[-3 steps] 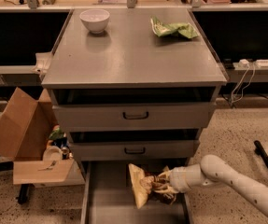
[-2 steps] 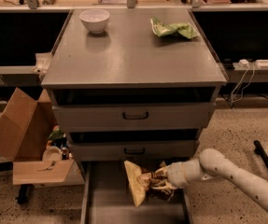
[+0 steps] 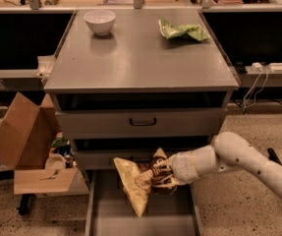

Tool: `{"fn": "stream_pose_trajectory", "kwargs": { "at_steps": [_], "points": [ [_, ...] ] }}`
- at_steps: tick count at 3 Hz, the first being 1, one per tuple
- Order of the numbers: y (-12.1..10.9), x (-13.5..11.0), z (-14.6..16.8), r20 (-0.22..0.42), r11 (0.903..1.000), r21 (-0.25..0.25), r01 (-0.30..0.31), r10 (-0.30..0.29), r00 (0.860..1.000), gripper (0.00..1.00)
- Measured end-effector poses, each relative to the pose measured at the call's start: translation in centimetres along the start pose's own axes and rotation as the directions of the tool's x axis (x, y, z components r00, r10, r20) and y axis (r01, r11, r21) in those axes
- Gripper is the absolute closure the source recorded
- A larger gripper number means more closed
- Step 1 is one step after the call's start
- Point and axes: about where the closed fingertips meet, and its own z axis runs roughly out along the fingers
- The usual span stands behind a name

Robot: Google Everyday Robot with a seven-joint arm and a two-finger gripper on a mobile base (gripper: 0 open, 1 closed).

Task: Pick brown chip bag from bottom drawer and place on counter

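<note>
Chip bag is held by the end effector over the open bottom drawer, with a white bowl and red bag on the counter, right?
Camera view: the small bag on the counter is green, not red. The end effector does hold the chip bag over the bottom drawer.

The claw (image 3: 154, 179), clamped on the brown chip bag (image 3: 130, 186) above the bottom drawer (image 3: 145, 222), covers part of the bag's dark middle, and the lettering is too small to read. Below the claw, the drawer's front end runs off the bottom edge. To the claw's right, the arm (image 3: 258, 168) is cut off at the right edge. Far to its left, the clutter inside the cardboard box (image 3: 17, 136) is too murky to identify.
</note>
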Motion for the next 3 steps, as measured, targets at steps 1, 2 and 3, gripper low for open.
{"fn": "stream_pose_trajectory", "kwargs": {
  "at_steps": [1, 2, 3],
  "points": [
    [-3.1, -7.2, -2.4, 0.025, 0.9910, -0.008, 0.133, -0.133, 0.991, 1.00],
    [-3.1, -7.2, -2.4, 0.025, 0.9910, -0.008, 0.134, -0.133, 0.991, 1.00],
    [-6.2, -10.2, -3.7, -0.016, 0.9854, 0.000, 0.170, -0.170, 0.985, 1.00]
  ]
}}
